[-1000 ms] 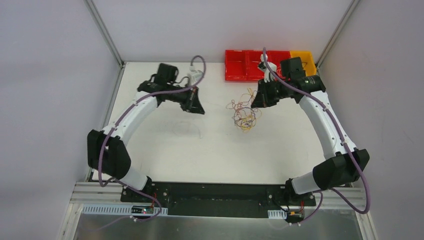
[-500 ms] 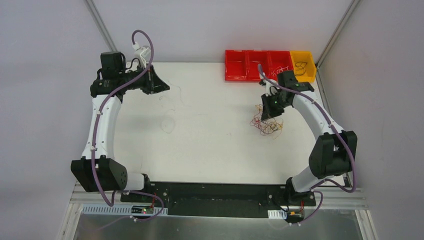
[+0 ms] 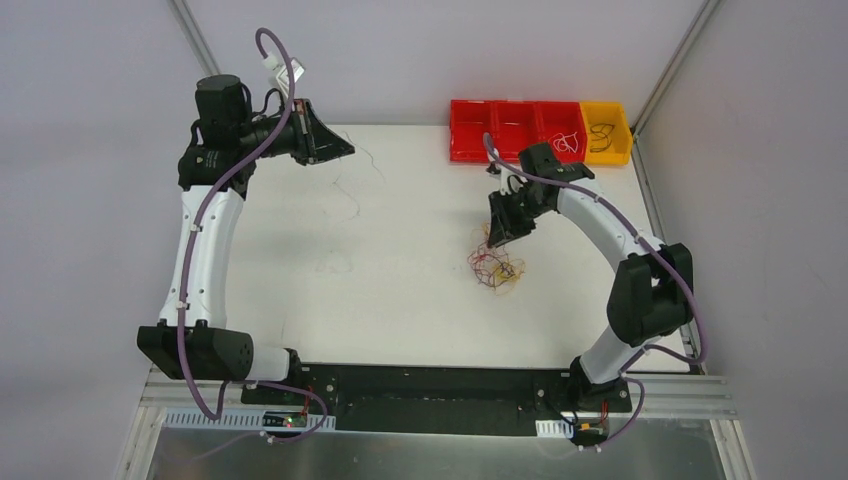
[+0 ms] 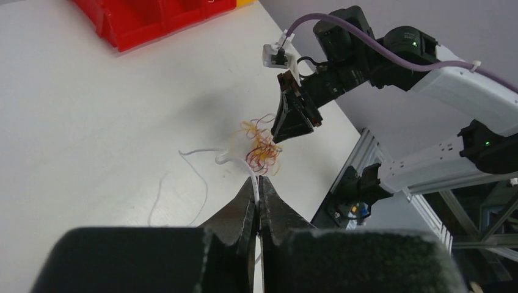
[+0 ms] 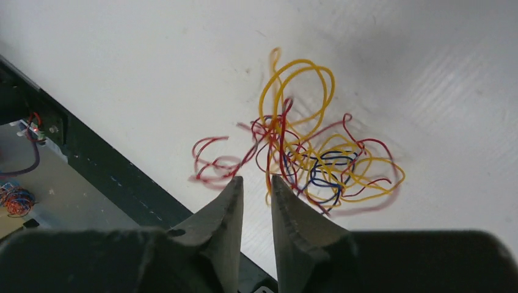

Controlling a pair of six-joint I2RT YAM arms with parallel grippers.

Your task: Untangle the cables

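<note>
The cables are a small clump (image 3: 497,268) of red, yellow and blue wires lying on the white table, right of centre. In the right wrist view the clump (image 5: 317,152) lies just beyond my right gripper (image 5: 256,180), whose jaws stand slightly apart with nothing between them. From above, the right gripper (image 3: 492,238) hovers at the clump's far edge. My left gripper (image 4: 258,182) is shut on a thin white wire (image 4: 201,150) that runs down toward the clump (image 4: 262,149). From above, the left gripper (image 3: 348,152) is raised at the far left.
Red bins (image 3: 515,130) and a yellow bin (image 3: 606,131) holding a few wires stand at the far right edge. The faint strand (image 3: 335,263) left of centre is the white wire hanging from my left gripper. The black base rail (image 3: 430,385) runs along the near edge.
The right gripper has moved left and nearer, and the clump has shifted with it. The left gripper has turned and risen a lot at the far left, still on the white wire.
</note>
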